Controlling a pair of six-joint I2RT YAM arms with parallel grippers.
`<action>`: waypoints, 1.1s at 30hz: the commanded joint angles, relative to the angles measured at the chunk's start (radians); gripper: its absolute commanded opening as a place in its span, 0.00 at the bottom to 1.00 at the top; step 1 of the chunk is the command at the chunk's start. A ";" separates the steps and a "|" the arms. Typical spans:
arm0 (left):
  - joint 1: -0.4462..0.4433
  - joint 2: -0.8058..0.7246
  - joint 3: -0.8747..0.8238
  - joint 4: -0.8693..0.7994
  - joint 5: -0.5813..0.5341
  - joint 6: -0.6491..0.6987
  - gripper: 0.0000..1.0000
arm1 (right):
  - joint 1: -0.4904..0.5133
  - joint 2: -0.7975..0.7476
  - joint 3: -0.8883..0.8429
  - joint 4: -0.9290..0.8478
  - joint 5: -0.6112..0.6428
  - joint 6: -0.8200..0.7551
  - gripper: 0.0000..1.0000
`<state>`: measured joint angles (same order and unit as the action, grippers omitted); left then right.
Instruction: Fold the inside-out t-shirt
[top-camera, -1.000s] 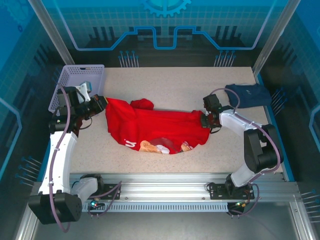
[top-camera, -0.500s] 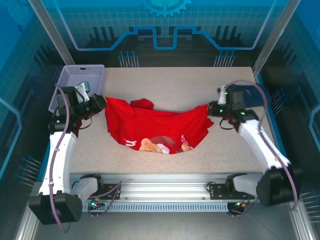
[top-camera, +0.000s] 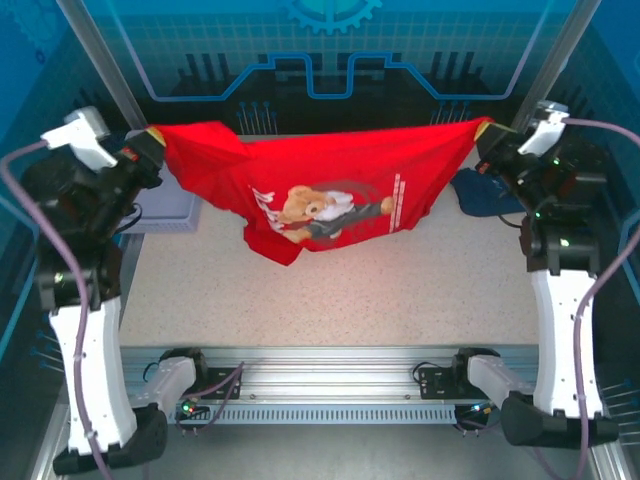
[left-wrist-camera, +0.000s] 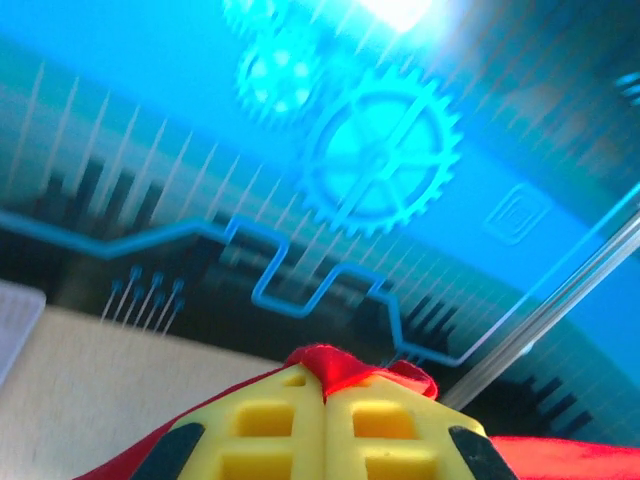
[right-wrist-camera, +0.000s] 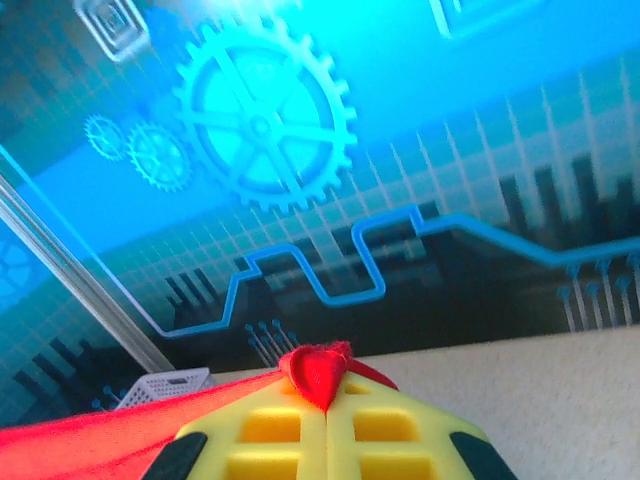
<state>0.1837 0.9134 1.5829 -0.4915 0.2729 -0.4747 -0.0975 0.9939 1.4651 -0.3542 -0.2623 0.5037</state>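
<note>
Aloft, left fingers (left-wrist-camera: 262, 440) and right fingers (right-wrist-camera: 385, 448) pinch the stretched t-shirt (top-camera: 340, 165).

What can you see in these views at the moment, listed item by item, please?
t-shirt: one, bright red with a tan-and-white print, held up and stretched between the two grippers above the table
garment: one, dark navy, far right of the table
basket: one, pale perforated plastic, far left of the table, partly hidden behind the t-shirt
table: one, speckled beige, beneath everything
left gripper: one, yellow pads, shut on the t-shirt's left end
right gripper: one, yellow pads, shut on the t-shirt's right end
</note>
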 joint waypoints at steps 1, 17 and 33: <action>0.011 -0.074 0.110 0.033 -0.082 0.086 0.00 | -0.014 -0.105 0.135 -0.060 0.087 -0.089 0.00; 0.011 0.146 0.504 -0.075 -0.153 0.189 0.00 | -0.015 -0.126 0.350 -0.172 0.184 -0.223 0.00; -0.147 1.100 0.582 0.145 -0.185 0.297 0.00 | 0.067 0.728 0.217 0.156 0.268 -0.265 0.00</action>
<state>0.0586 1.8687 2.0758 -0.3805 0.1314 -0.2314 -0.0631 1.5414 1.6558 -0.2596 -0.0601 0.2710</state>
